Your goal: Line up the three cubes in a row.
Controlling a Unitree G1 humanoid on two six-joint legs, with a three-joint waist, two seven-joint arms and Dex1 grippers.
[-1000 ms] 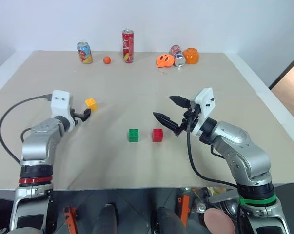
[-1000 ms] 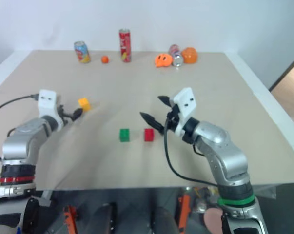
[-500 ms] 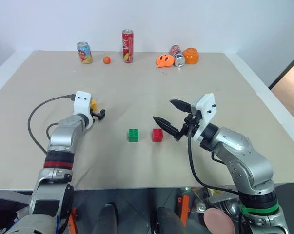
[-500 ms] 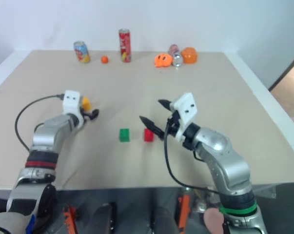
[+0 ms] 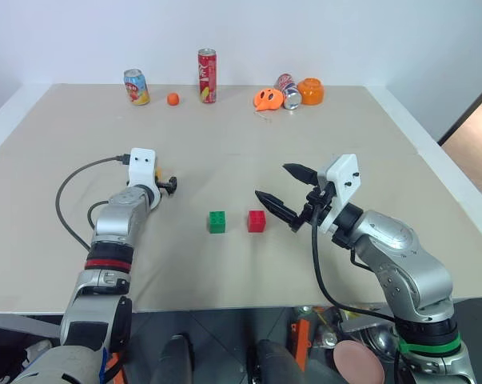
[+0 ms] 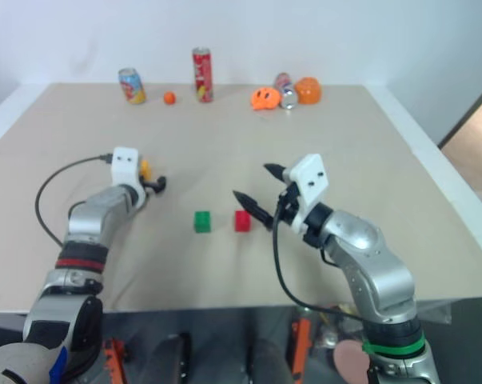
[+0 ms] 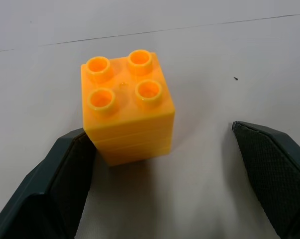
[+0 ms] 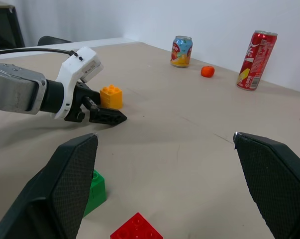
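Note:
The yellow cube point(image 7: 126, 109) stands on the table between the open fingers of my left gripper point(image 7: 162, 137), up against one finger point(image 7: 65, 179) and apart from the other. In the head views the left gripper point(image 5: 169, 186) is at the table's left, and its wrist covers most of the yellow cube point(image 6: 145, 168). The green cube point(image 5: 217, 222) and the red cube point(image 5: 256, 221) sit side by side in the middle, a small gap between them. Just right of the red cube and above the table, my right gripper point(image 5: 274, 182) hovers wide open and holds nothing.
Along the far edge stand a blue-orange can point(image 5: 135, 86), a small orange ball point(image 5: 173, 99), a tall red can point(image 5: 207, 76), an orange toy point(image 5: 265, 99), a tipped can point(image 5: 289, 90) and an orange bowl point(image 5: 311, 90). The beige table point(image 5: 225, 152) is bare around the cubes.
My left arm has reached forward and to the right, bringing its open fingers around the yellow cube. The right gripper and the green and red cubes have stayed in place.

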